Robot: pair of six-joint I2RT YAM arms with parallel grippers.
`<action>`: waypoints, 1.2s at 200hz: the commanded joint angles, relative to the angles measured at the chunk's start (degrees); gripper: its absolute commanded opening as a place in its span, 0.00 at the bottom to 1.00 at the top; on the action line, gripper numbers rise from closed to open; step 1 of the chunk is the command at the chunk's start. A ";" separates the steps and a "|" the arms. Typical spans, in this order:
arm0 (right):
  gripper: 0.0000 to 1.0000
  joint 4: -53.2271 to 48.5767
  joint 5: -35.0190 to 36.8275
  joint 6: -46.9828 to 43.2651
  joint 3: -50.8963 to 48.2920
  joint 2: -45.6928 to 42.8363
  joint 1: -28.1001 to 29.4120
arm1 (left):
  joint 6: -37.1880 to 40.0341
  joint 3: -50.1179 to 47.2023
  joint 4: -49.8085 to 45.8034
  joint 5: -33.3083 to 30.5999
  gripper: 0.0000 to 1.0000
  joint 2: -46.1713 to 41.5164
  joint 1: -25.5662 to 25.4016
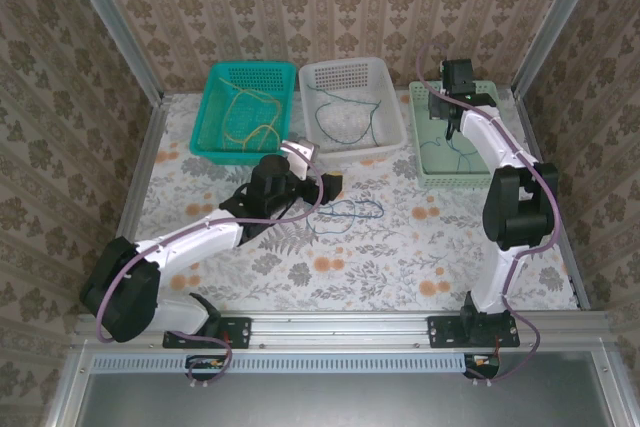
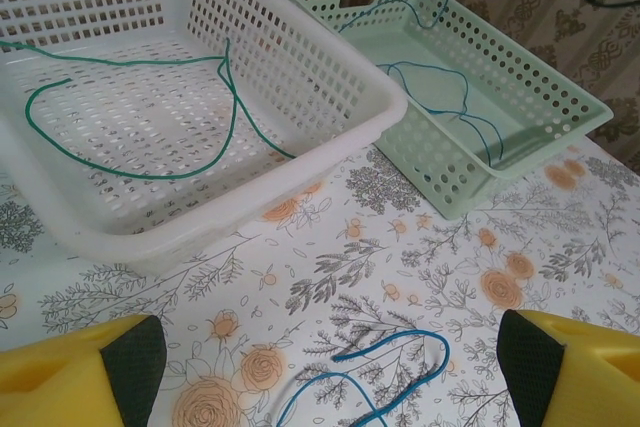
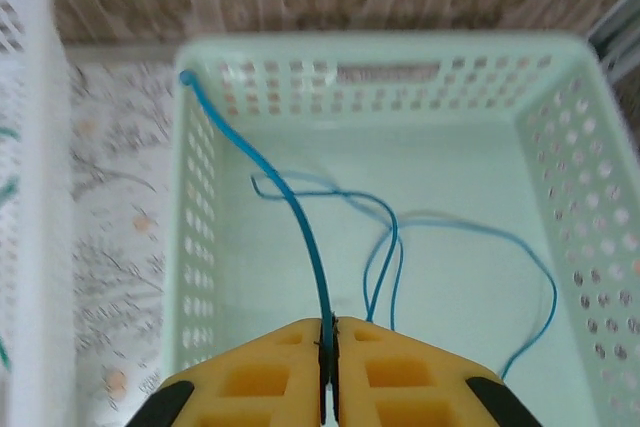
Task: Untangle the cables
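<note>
A blue cable point(image 1: 345, 213) lies looped on the flowered tablecloth, with its curl point(image 2: 400, 372) just ahead of my left gripper point(image 2: 330, 367). That gripper hovers well above the cloth, open wide, nothing between its yellow fingers point(image 2: 80, 372). My right gripper point(image 3: 328, 332) is shut on another blue cable point(image 3: 300, 217), which rises from the pinch and drapes over the left wall of the pale green basket point(image 3: 200, 247); the rest coils on the basket floor. A green cable point(image 2: 150, 172) lies in the white basket point(image 2: 330, 137). Yellow cable point(image 1: 245, 117) sits in the teal basket point(image 1: 205, 142).
The three baskets stand in a row at the back of the table, teal, white point(image 1: 350, 152) and pale green point(image 1: 425, 172). Metal frame posts point(image 1: 135, 57) and wallpapered walls close in the sides. The right arm point(image 1: 515, 207) reaches up the right side.
</note>
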 commanded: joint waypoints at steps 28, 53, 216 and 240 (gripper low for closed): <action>0.57 -14.00 -3.66 7.72 5.76 4.18 -4.70 | -0.60 -0.52 -1.83 -0.40 0.90 -1.30 0.55; 0.90 -14.78 -9.13 12.03 4.01 3.42 -8.37 | -0.78 -0.56 -2.31 -0.66 0.91 -1.55 0.65; 0.70 -5.34 -20.25 13.20 -31.40 -27.74 18.94 | -9.42 -5.94 -4.58 -5.62 0.95 -6.48 5.39; 0.65 -2.54 -21.50 16.29 -34.45 -26.92 24.10 | -10.04 -6.24 -7.15 -7.19 0.96 -7.71 6.00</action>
